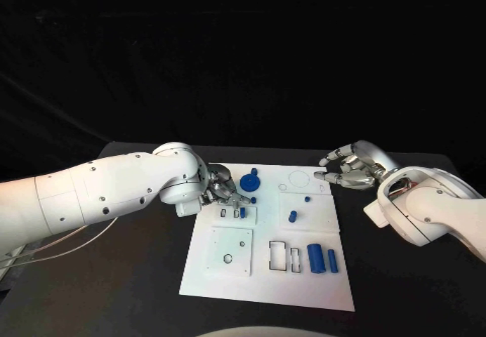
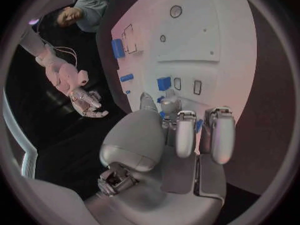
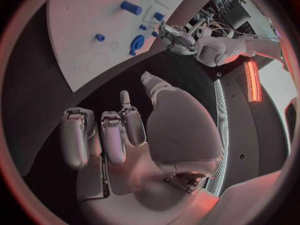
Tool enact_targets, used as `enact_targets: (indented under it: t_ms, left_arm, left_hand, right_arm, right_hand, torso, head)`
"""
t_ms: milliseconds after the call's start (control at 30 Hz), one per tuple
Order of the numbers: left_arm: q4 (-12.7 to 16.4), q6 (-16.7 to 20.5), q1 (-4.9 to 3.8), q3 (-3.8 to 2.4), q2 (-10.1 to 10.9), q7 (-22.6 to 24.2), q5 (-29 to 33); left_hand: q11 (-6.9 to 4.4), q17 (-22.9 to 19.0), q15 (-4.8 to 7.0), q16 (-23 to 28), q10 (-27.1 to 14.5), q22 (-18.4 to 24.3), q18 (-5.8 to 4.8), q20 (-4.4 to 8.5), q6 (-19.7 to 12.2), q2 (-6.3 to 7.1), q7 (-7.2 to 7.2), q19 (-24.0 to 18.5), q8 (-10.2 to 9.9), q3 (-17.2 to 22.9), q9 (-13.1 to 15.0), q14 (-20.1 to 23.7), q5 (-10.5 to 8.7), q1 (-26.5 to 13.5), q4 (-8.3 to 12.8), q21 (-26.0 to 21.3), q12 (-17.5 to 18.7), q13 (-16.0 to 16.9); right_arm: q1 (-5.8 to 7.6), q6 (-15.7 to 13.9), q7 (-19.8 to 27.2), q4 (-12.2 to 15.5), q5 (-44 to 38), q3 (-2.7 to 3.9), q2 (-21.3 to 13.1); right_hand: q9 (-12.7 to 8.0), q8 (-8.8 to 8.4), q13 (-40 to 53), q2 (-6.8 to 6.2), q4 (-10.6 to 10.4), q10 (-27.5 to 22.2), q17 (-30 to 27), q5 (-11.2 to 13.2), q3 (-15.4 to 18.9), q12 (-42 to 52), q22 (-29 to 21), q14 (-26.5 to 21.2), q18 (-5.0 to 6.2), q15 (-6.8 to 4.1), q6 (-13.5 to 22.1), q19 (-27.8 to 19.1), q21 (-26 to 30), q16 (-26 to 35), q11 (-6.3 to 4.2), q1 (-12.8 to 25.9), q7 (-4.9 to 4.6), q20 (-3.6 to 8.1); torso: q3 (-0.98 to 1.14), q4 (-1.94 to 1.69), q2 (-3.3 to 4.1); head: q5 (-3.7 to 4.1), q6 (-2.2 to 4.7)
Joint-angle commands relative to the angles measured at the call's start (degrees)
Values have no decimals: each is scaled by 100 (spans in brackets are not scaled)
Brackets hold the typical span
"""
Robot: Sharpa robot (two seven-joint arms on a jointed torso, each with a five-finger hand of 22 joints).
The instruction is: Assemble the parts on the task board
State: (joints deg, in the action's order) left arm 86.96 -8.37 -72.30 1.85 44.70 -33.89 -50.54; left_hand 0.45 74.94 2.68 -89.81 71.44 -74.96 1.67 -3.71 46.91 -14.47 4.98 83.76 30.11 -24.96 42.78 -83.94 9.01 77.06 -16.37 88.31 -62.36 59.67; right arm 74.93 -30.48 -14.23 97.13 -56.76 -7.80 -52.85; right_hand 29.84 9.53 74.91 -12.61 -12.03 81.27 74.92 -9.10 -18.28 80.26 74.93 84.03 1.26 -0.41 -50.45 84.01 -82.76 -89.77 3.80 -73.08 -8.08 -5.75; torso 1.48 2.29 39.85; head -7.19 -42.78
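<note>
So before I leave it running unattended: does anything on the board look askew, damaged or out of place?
Nothing stands out. The task board lies flat, blue parts sit on it, the left hand works over its far-left area, and the right hand hovers off its far right corner.

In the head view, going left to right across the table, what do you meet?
Left hand at the task board's left edge → round blue part → small blue part → blue cylinder → narrower blue piece → right hand, off the board's right side.
</note>
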Motion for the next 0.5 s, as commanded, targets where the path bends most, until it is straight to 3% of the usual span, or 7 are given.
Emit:
enact_targets:
  t_ms: [33,267,500]
  left_arm:
    - [15,-111,-29,4,-50,-195,-176]
    - [10,-265,-65,11,-139,-295,-224]
    - [-38,-371,-118,46,-220,-381,-291]
  left_hand:
    - [-24,1506,49,-19,120,-1259,-109,40,23,4,-50,472,123,-160,132,-606,-26,-59,-31,40,-269,263]
    - [-61,1506,78,-19,395,-1368,-134,69,-14,-15,-92,533,353,-165,465,-606,-189,-268,-40,96,-819,809]
    - [-61,1506,79,-19,412,-1375,-135,71,-45,-15,-90,537,362,-168,513,-606,-253,-348,-40,99,-869,858]
  right_arm:
    - [1,112,-77,-15,-78,0,4]
    - [-1,121,-101,-43,-109,0,15]
    - [-2,129,-127,-74,-142,-1,23]
  right_hand:
    - [6,38,520,-40,-42,-16,1508,-31,-8,-11,1042,597,68,17,-29,163,20,-23,-21,-31,-3,-19]
    - [8,43,519,-41,-44,-15,1508,-36,-11,-11,1043,597,67,16,-36,164,19,-23,-23,-32,-1,-18]
    - [21,68,516,-46,-43,-12,1508,-86,-40,-12,1040,597,69,8,-57,162,27,-23,-32,-66,7,-12]
  torso:
    - [13,18,18]
    - [33,20,34]
    - [20,14,31]
  head:
    - [-6,-18]
    - [-14,-45]
    - [-3,-84]
